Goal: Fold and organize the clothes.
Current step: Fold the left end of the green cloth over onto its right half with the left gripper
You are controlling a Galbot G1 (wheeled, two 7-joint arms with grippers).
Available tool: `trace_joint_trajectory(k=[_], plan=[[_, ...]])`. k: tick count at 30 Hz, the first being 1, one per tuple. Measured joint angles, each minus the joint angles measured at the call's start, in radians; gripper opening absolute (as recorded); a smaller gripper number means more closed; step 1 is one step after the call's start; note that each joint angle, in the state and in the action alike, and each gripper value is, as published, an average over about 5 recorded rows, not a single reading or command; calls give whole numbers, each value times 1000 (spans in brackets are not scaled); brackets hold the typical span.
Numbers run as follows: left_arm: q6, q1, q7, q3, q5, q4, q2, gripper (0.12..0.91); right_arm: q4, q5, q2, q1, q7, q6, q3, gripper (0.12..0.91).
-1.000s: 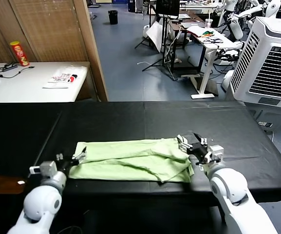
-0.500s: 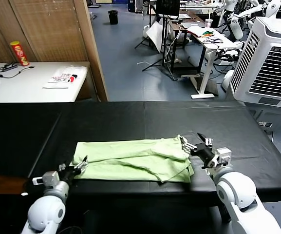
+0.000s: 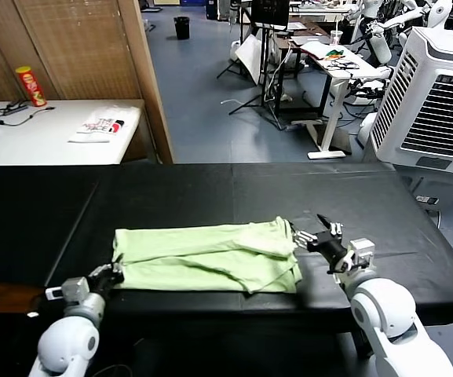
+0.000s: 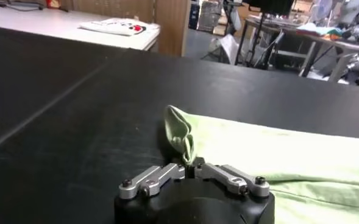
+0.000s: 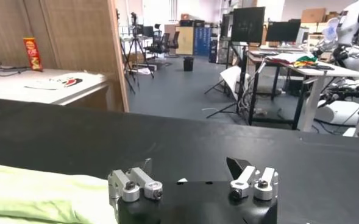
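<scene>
Head view: high, looking forward and down over the black table [image 3: 234, 188].
Wrist views: low, close above the tabletop.
Shared: the green shirt [image 3: 210, 255] [image 4: 270, 152] [image 5: 39, 195].

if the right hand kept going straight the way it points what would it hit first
Probably nothing at once: the open right hand points out over bare black table, with the pale green thin shirt off to its side. Depth beyond is unclear.
</scene>
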Motion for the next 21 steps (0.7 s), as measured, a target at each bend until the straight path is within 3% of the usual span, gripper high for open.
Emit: trace_joint_trajectory(k=[5, 10, 15, 21], plan=[[-50, 2, 14, -52, 152, 48, 104, 167, 4, 0, 8, -15, 2, 2, 18, 798], [-55, 15, 10, -104, 224, 67, 215, 167, 5, -9, 20, -29, 2, 5, 21, 798], [4, 8, -17, -81, 172, -4, 220, 167, 9, -32, 35, -47, 2, 7, 24, 798], [120, -24, -94, 49, 22, -154, 118, 167, 24, -61, 44, -78, 1, 10, 49, 798]])
